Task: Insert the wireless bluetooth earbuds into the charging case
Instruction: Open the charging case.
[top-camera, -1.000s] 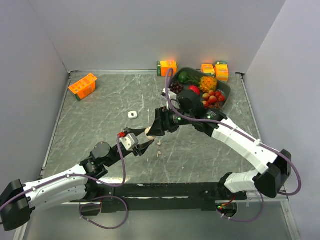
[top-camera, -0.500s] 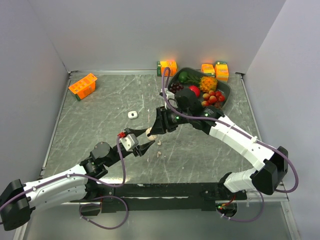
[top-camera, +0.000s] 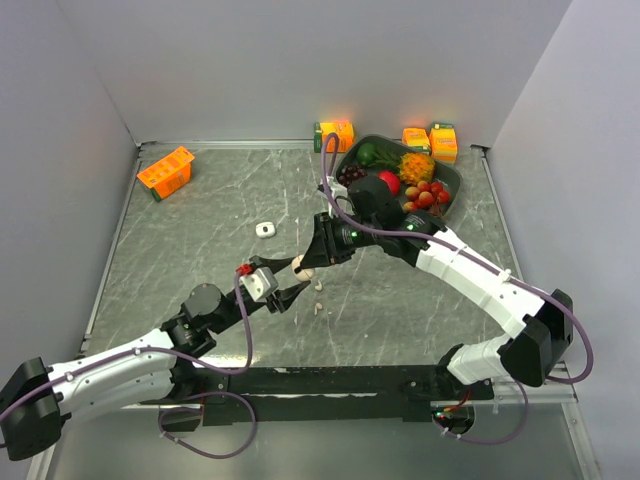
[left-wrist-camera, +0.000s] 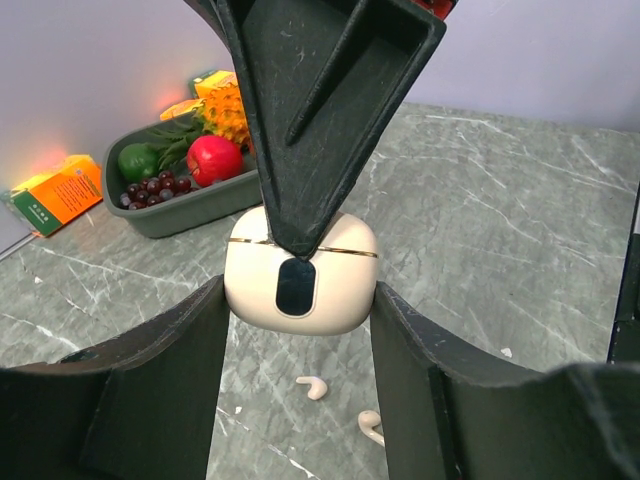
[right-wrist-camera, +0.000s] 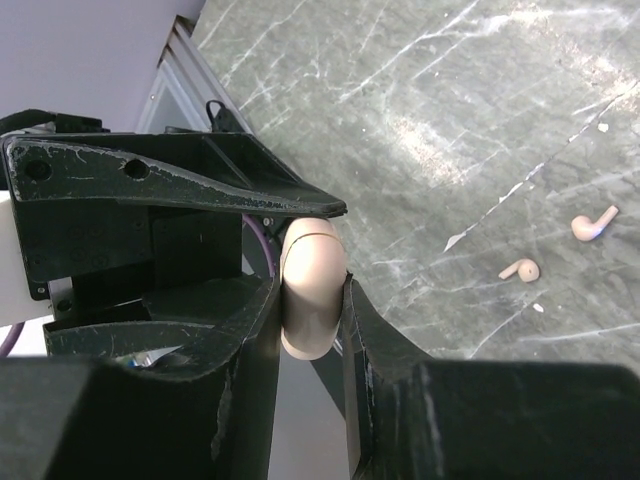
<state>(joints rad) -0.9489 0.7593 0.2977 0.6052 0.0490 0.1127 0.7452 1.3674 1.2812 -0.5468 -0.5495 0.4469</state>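
Left jaws clenched on beige charging case (left-wrist-camera: 300, 290), one finger on each side. Right jaws also closed on it from above, pinching front and back faces; the near right finger covers the top down to the gold seam. In the top view the case is partly hidden by the right jaws and a good part of it shows between both sets of jaws. Case is held off the counter (left-wrist-camera: 520, 230), wider than tall, seam level, dark oval facing the left wrist camera; lid looks shut. Right wrist view sees it edge-on, lower end in view. Two beige earbuds lie loose on the counter below, apart: one (left-wrist-camera: 312, 386) in full view, the other (left-wrist-camera: 370, 428) partly hidden by a left finger.
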